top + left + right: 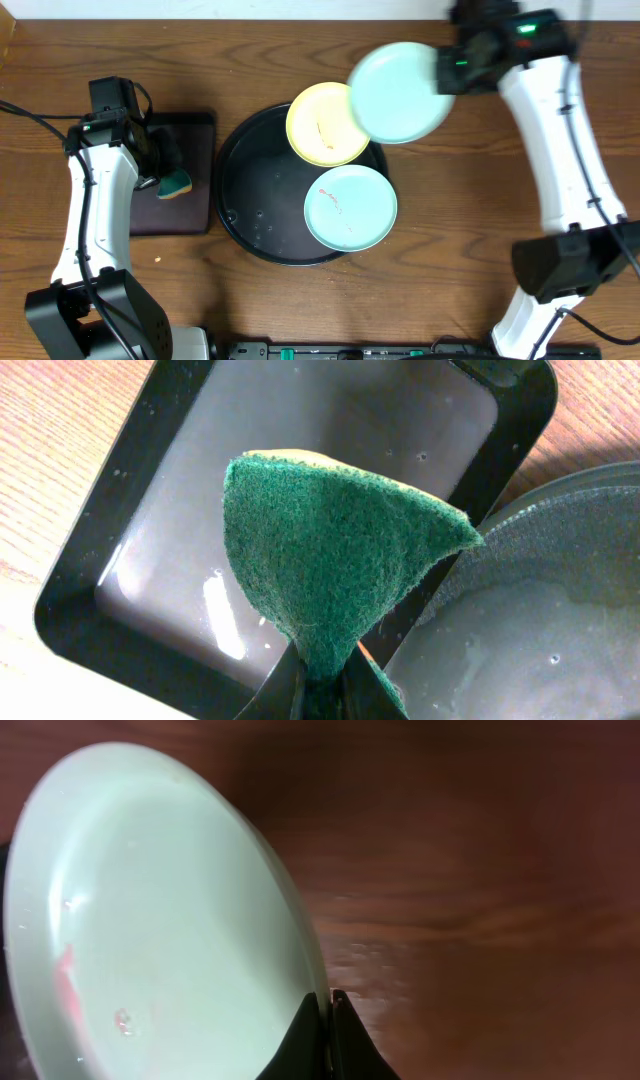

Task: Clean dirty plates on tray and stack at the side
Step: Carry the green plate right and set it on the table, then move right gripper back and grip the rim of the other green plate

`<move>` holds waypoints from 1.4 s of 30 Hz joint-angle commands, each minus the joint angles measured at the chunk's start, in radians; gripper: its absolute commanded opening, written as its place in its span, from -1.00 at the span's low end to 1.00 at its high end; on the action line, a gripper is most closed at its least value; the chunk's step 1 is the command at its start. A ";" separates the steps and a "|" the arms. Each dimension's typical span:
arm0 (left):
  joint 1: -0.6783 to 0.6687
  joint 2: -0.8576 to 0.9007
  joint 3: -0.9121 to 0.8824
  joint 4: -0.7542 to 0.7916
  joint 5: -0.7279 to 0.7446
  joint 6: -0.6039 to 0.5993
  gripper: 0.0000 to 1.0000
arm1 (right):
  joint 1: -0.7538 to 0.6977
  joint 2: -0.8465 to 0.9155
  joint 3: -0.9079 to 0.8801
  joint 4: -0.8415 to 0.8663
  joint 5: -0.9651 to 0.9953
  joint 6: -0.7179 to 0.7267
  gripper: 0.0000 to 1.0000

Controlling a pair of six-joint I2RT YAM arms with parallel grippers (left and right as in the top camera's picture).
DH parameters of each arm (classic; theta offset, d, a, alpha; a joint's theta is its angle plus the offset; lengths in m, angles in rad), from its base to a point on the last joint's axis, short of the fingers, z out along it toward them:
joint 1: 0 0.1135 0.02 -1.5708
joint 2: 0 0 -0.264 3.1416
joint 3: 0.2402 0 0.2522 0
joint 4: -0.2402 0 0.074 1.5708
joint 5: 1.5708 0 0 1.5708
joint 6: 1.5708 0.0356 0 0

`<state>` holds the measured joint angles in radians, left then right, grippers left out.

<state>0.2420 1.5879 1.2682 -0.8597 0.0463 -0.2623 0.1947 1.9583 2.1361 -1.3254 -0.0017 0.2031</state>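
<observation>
Holding: right gripper clamps rim of pale mint round plate, raised near bench's far edge.
Handling: light, stiff, likely slick; rim pinch only.
Left gripper: closed on green scouring sponge.

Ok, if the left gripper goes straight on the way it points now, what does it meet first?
The left gripper, shut on the sponge, points down into the small rectangular tray. The sponge would likely touch that tray's wet floor first; how far above it hangs is unclear.
</observation>
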 commanded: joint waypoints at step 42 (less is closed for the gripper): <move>0.004 0.004 -0.002 0.001 -0.012 0.002 -0.85 | -0.185 0.020 -0.280 -0.023 -0.285 -0.213 -0.29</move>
<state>0.2420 1.5879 1.2682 -0.8574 0.0463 -0.2623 -0.0513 1.9877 1.8183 -1.3346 -0.2184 0.0063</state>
